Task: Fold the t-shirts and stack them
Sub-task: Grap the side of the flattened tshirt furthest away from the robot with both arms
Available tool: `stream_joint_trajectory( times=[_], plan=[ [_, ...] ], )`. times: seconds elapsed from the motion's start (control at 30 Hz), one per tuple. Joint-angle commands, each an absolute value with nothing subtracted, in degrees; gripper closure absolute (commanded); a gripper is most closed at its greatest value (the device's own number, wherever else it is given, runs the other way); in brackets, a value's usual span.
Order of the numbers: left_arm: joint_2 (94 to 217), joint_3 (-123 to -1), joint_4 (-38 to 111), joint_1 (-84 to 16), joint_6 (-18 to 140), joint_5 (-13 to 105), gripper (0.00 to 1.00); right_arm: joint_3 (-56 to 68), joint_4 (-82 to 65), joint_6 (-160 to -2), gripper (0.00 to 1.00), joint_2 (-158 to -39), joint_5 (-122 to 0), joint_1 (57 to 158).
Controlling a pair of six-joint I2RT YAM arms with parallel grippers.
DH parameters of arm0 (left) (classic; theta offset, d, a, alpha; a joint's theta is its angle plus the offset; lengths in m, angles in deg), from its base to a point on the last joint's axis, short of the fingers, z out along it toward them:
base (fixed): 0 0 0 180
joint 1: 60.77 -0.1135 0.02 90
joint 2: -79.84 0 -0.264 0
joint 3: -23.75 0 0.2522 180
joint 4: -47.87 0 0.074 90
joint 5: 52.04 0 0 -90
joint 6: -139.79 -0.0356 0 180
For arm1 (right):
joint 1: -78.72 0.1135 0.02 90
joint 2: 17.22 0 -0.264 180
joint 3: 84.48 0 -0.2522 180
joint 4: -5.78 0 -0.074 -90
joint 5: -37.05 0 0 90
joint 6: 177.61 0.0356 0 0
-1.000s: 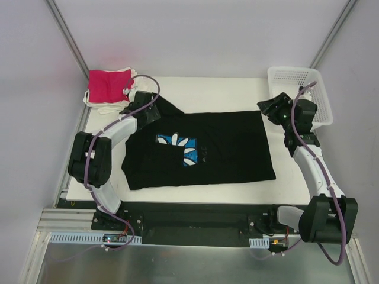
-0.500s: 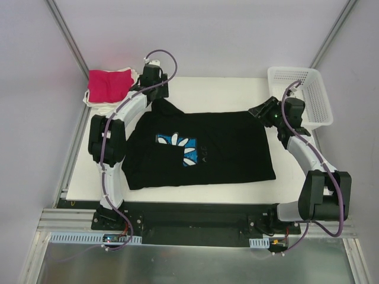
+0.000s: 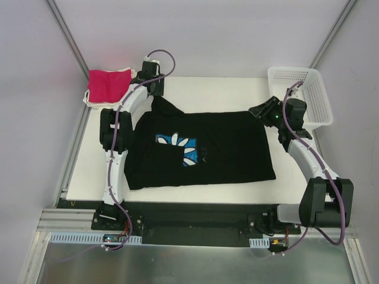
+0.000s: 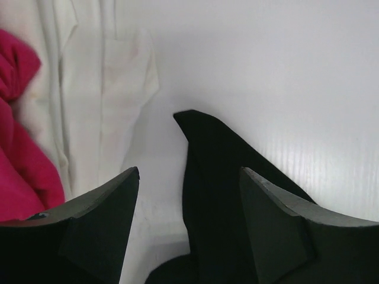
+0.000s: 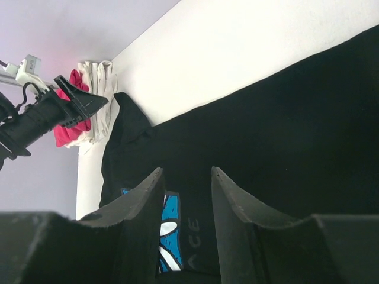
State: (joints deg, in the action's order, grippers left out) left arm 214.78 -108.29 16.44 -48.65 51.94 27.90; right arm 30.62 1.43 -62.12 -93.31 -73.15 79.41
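- The large black cotton t-shirt with the blue square daisy print (image 3: pixel 225 148) lies spread flat in the middle of the white tabletop (image 3: pixel 213 89). I judge the step in hand to be taking its two far corners for a fold towards me.
- My left gripper (image 4: pixel 189 171) hangs over the far-left sleeve tip, fingers (image 4: pixel 100 225) apart and holding nothing. I would lower straight onto that black point so that both pads straddle it.
- My right gripper (image 5: pixel 188 171) sits at the far-right corner with its fingers (image 5: pixel 249 207) a narrow gap apart and no cloth between them. I would pinch only the top edge there.
- Both corners should lift together and level, or the fold will skew.
- The folded magenta-pink t-shirt (image 3: pixel 105 86) on the white cotton t-shirts (image 4: pixel 100 89) lies just beside the left sleeve. A drift to the left could catch white cloth.
- The white plastic mesh basket (image 3: pixel 296 70) stands near the right arm, so I would keep that elbow inboard.
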Motion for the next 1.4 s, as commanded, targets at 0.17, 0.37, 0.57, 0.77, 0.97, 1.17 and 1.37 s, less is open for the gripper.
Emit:
stream_joint_trajectory(
  times=[0.17,0.37,0.57,0.77,0.97,1.17,1.37],
  plan=[
    [217.9,-117.8,14.6,-52.9,59.4,40.2,0.32,33.3,2.8,-62.0,0.61,-91.0,-72.5,79.5],
    [220.8,-119.8,15.2,-54.5,70.6,50.5,0.32,33.5,2.9,-61.9,0.62,-91.1,-72.7,79.6],
    [221.9,-119.8,15.7,-54.5,75.6,51.0,0.32,33.4,3.0,-61.8,0.62,-91.2,-72.7,79.5],
    [222.0,-118.6,15.7,-54.6,78.2,49.3,0.32,33.6,3.0,-61.7,0.62,-91.4,-72.7,79.4],
    [222.0,-117.6,15.7,-54.6,78.3,48.1,0.32,34.1,3.0,-61.8,0.63,-91.1,-72.8,78.9],
    [220.9,-115.7,15.8,-55.4,78.3,45.3,0.31,34.6,3.0,-61.7,0.63,-90.7,-73.2,78.9],
    [221.5,-115.3,15.8,-56.5,79.0,44.7,0.29,34.7,3.0,-61.6,0.63,-90.8,-73.4,77.2]
  ],
)
